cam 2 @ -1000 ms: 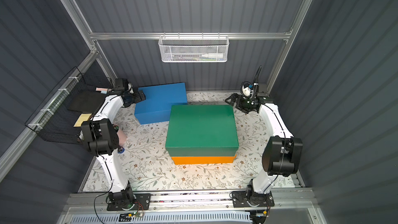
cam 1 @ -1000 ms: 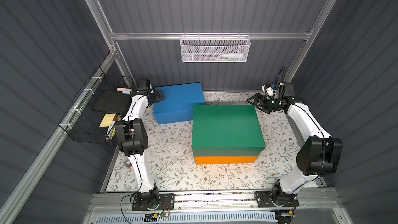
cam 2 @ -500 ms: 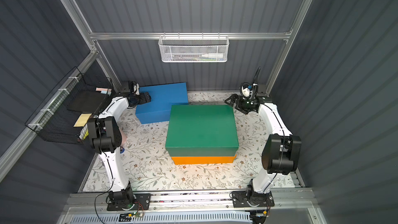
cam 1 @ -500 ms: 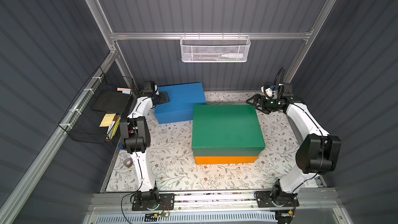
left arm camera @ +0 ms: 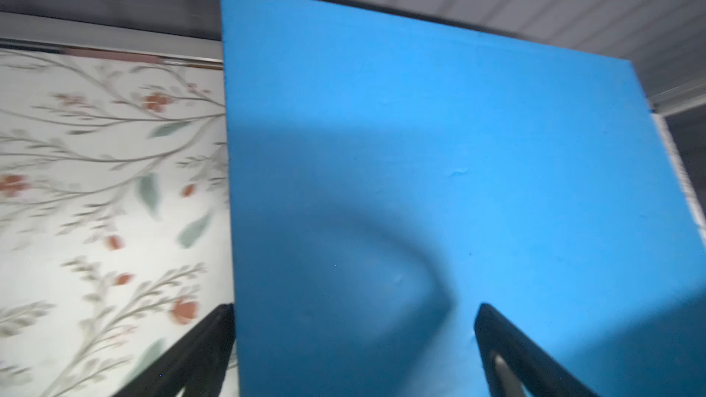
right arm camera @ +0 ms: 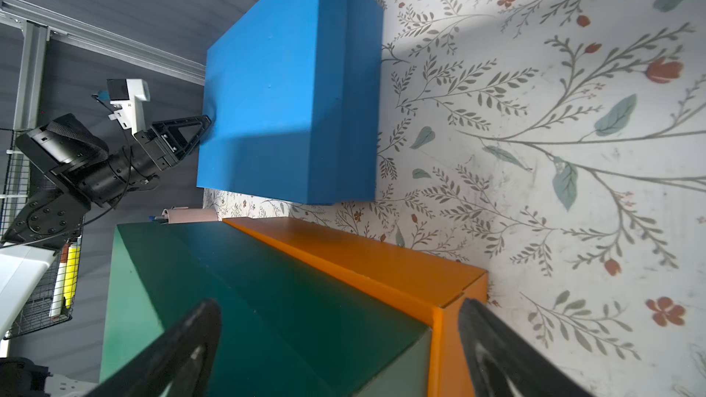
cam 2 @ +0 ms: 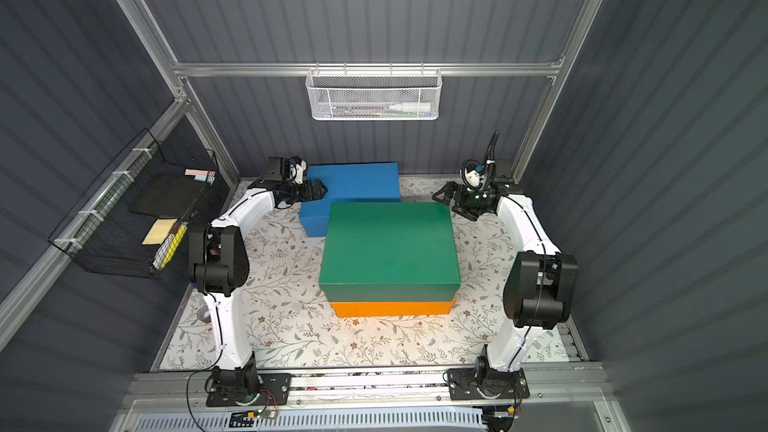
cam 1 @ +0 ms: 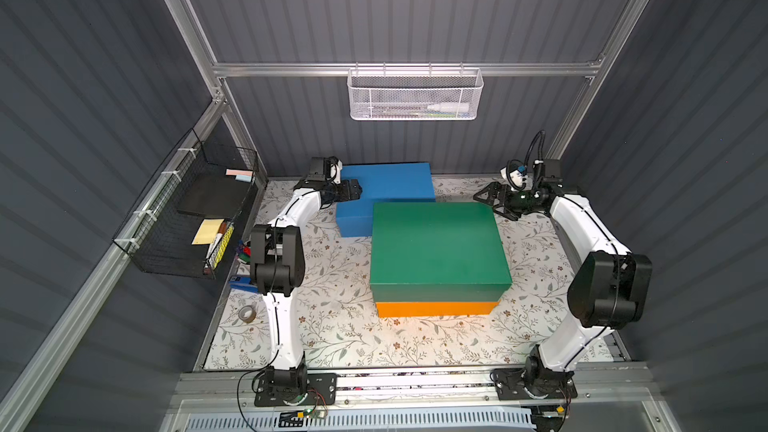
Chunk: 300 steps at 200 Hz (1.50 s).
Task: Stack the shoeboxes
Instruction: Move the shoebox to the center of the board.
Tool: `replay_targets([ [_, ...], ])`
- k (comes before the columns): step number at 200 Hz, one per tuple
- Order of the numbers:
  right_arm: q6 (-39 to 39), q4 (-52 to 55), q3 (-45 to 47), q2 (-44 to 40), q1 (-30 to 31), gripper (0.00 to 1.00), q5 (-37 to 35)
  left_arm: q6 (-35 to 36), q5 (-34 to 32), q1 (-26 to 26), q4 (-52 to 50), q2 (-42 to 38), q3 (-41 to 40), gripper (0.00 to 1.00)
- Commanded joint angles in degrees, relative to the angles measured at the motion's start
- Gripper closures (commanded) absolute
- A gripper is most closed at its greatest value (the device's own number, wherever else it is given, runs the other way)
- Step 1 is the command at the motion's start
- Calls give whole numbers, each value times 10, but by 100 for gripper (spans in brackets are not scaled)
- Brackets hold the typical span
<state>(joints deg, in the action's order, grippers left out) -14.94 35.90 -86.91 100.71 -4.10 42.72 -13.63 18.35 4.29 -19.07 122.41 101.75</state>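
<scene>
A dark green shoebox [cam 1: 436, 243] [cam 2: 390, 243] lies stacked on an orange shoebox [cam 1: 436, 308] [cam 2: 392, 308] mid-table. Behind them to the left, the blue shoebox [cam 1: 386, 184] [cam 2: 353, 184] rests on the table. At its left end is my left gripper [cam 1: 353, 191] [cam 2: 318, 191] [left arm camera: 351, 337], open. One of its fingers is over the blue face and the other is off the edge. My right gripper [cam 1: 488, 201] [cam 2: 446, 201] [right arm camera: 340, 322] is open at the stack's far right corner and straddles that corner without closing on it.
A white mesh basket [cam 1: 415, 95] hangs on the back wall. A black wire rack [cam 1: 187, 218] with notes and pens hangs on the left wall. A tape roll [cam 1: 248, 312] and small items lie by the left arm's base. The floral mat [cam 1: 332, 338] covers the table.
My left gripper has swung right onto the blue shoebox's left end, and the blue box has slid right, closer behind the green one. The right gripper has barely shifted.
</scene>
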Motion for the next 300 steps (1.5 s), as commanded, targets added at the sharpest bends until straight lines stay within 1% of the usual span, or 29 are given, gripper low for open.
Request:
replay_targets([
  [1,13,-19,-18,31,-2,1,27,-40,44,2,28,-9,-27,0],
  [19,22,-47,-25,50,-3,1,35,-41,45,11,39,-9,-29,0],
  [34,26,-65,-36,67,-3,1,30,-37,44,17,33,3,-13,0],
  [73,23,-67,-117,141,-6,1,43,-27,39,27,20,31,27,0],
  [96,7,-81,-148,173,-4,1,50,-27,41,36,20,40,39,1],
  [120,-7,-121,-158,196,4,1,63,-30,41,48,19,53,58,0],
  [155,-26,-132,-182,234,9,1,59,-39,42,63,15,71,78,0],
  [174,-39,-164,-183,250,13,1,75,-47,43,69,21,80,86,1],
  [213,-38,-165,-218,292,24,1,57,-50,42,75,10,100,117,1],
  [232,-39,-162,-228,306,25,1,47,-48,35,81,10,100,119,0],
  [256,-54,-195,-222,319,31,1,61,-44,36,86,8,105,119,0],
  [300,-59,-194,-239,352,52,1,55,-44,28,91,13,108,108,0],
])
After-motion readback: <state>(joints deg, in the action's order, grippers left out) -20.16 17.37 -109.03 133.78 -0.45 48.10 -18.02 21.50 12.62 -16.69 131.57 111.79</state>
